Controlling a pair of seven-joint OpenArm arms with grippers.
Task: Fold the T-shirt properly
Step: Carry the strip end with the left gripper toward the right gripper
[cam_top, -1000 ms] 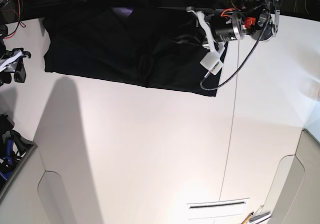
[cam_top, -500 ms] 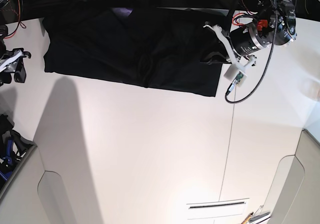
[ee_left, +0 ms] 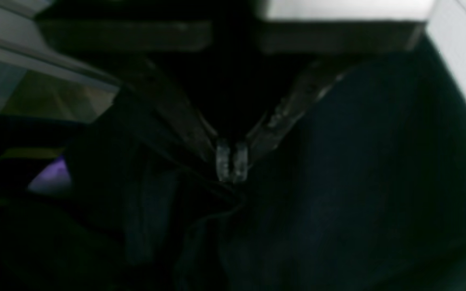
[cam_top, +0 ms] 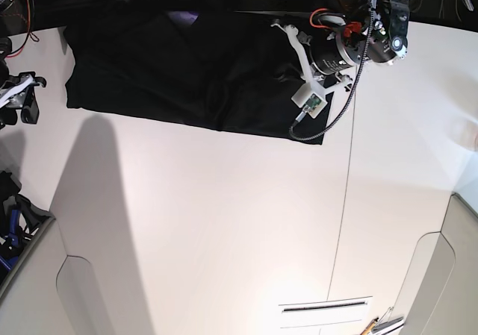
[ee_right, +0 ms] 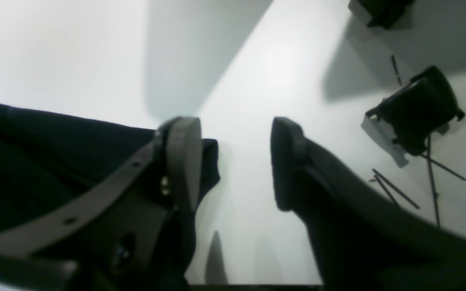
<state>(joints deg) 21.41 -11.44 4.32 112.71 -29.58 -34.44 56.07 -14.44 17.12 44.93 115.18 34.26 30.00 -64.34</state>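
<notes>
The black T-shirt [cam_top: 187, 74] lies spread along the desk's [cam_top: 239, 223] far edge; the left fingers [ee_left: 231, 163] are closed above it; the right fingers [ee_right: 184, 161] stand apart, empty, beside its edge.

Black all over the T-shirt [cam_top: 187, 74], plain on the side turned up, with one small purple patch near its far edge. White across the desk [cam_top: 224, 223], crossed by a thin grey seam and a broad pale grey shadow. Dark grey on the right tool [ee_right: 233, 161]; white brackets, a black body, red and orange touches on the left arm [cam_top: 336, 48].
</notes>
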